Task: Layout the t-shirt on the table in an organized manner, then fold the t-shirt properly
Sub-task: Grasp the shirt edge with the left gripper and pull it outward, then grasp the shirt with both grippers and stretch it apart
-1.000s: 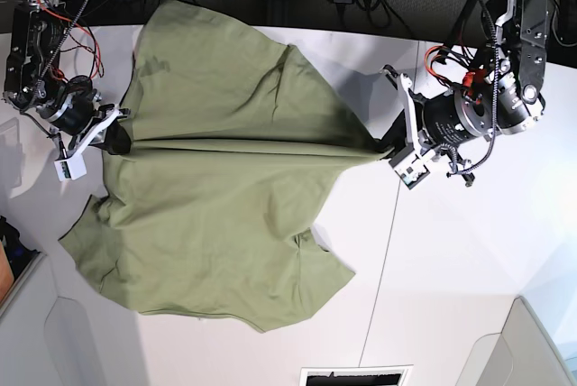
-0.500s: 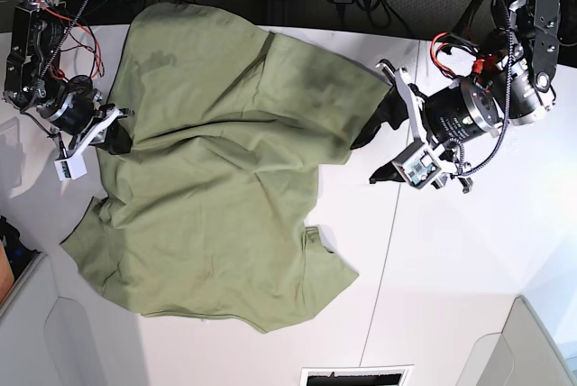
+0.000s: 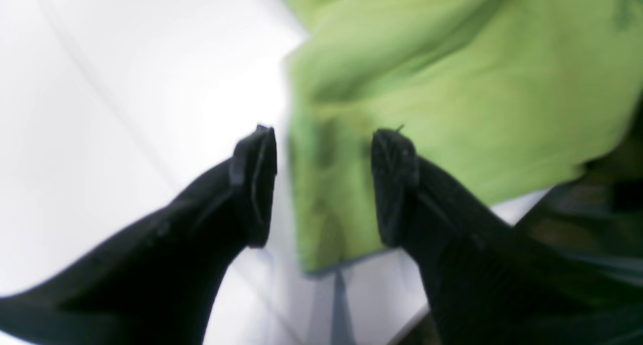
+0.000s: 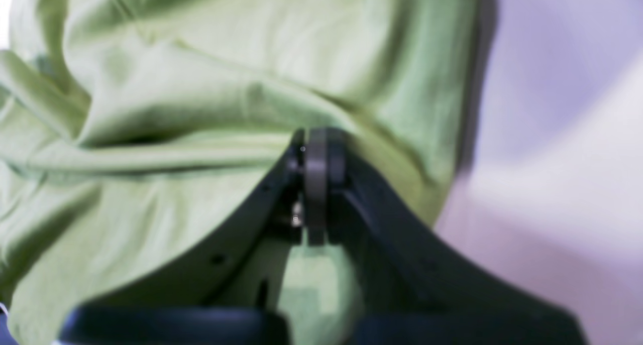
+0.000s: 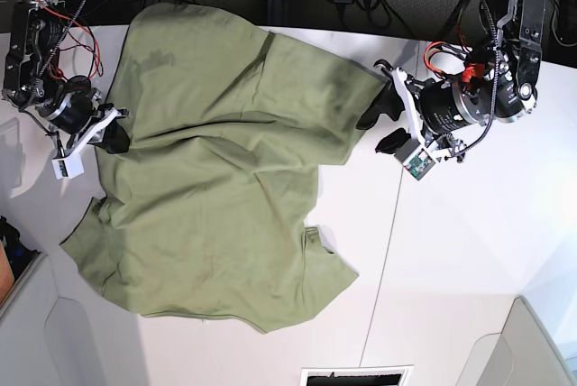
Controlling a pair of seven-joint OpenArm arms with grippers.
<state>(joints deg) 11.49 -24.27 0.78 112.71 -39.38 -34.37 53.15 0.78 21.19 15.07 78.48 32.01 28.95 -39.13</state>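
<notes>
Worktop: We see a white worktop with a thin dark seam running from the cloth toward the edge at the bottom of the base view.
T-shirt position: We locate the olive-green t-shirt on the worktop, nearer the side edge by the right arm than the side edge by the left arm.
T-shirt condition: We find it spread but not flat. Folds cross its middle between the two arms, and the cloth extends both above and below them in the base view. Its outline is uneven.
T-shirt corners: We note one lower corner pointing toward the side edge by the right arm, and another lying by the seam, toward the bottom edge.
Left gripper: We read the left gripper as having its jaws partly open, with nothing held between them. The base view places it beside the upper cloth; we cannot tell whether it touches.
Left wrist view: We see a cloth corner in line with the gap between the jaws. The cloth is blurred.
Right gripper: We read the right gripper as having its jaws closed together, pinching the t-shirt at a raised fold.
Right wrist view: We see ridges of cloth running to the jaws, with bare worktop beyond the cloth's side.
Cabling: We observe red cable on the left arm.
</notes>
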